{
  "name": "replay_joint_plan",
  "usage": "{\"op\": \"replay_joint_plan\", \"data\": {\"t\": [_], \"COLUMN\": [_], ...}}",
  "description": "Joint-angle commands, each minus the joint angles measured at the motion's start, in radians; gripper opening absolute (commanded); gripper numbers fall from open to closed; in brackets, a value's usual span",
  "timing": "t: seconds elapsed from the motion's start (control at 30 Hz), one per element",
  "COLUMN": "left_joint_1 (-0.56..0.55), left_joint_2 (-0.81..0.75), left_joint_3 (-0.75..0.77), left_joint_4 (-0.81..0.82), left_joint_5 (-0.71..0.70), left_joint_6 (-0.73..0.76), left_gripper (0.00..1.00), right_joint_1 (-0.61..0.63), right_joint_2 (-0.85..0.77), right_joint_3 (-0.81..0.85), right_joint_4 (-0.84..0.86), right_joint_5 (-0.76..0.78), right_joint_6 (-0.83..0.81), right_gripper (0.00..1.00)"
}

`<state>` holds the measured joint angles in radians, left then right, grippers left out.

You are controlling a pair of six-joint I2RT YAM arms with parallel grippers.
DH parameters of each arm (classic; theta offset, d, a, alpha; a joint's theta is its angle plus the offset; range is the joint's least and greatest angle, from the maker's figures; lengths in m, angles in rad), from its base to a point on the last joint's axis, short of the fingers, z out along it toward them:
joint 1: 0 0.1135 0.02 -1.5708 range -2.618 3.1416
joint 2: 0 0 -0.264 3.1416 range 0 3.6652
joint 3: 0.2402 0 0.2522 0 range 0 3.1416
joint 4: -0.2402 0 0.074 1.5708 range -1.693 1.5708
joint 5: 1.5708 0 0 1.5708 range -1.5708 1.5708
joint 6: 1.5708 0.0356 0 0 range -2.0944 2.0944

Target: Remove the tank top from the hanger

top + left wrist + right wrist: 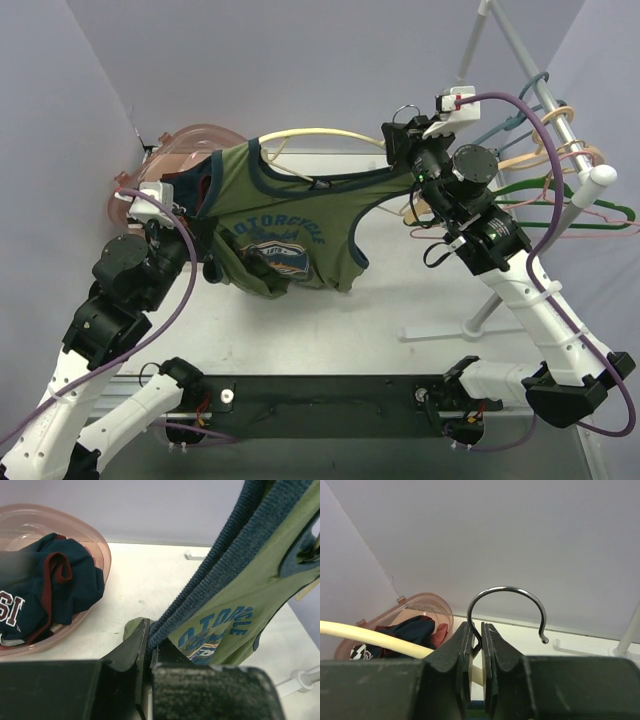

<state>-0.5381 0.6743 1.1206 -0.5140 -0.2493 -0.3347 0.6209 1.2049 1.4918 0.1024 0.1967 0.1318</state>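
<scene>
Top: tank top [285, 228] draped on cream hanger [320, 132], held aloft between left gripper [192, 212] and right gripper [393, 140]; left wrist: jaws pinching tank top's navy ribbed edge; right wrist: jaws pressed onto hanger's metal hook [507, 591].

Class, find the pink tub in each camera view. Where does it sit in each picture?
Top external: pink tub, upper left.
Left wrist: left side, holding dark clothes.
Right wrist: lower left, behind the cream hanger.
Shared landmark: the white table it stands on.
</scene>
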Motion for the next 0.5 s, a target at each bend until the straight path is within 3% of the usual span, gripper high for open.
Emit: {"op": "replay_joint_plan", "data": {"t": [0.0, 0.47], "left_joint_1": [0.012, 0.012], "left_joint_2": [-0.012, 0.034], "left_joint_3": [0.059, 0.079], "left_joint_4": [-0.090, -0.167], "left_joint_5": [-0.182, -0.234], "left_joint_6": [-0.009, -0.017], "left_gripper": [0.00, 0.00], "right_joint_1": [-0.044, -0.067], "right_joint_2": [-0.070, -0.110], "right_joint_3": [0.012, -0.021], "right_joint_4": [0.148, 0.175], "right_joint_5": [0.191, 0.335], "right_joint_6": [-0.026, 0.051], "right_gripper": [0.00, 0.00]}}
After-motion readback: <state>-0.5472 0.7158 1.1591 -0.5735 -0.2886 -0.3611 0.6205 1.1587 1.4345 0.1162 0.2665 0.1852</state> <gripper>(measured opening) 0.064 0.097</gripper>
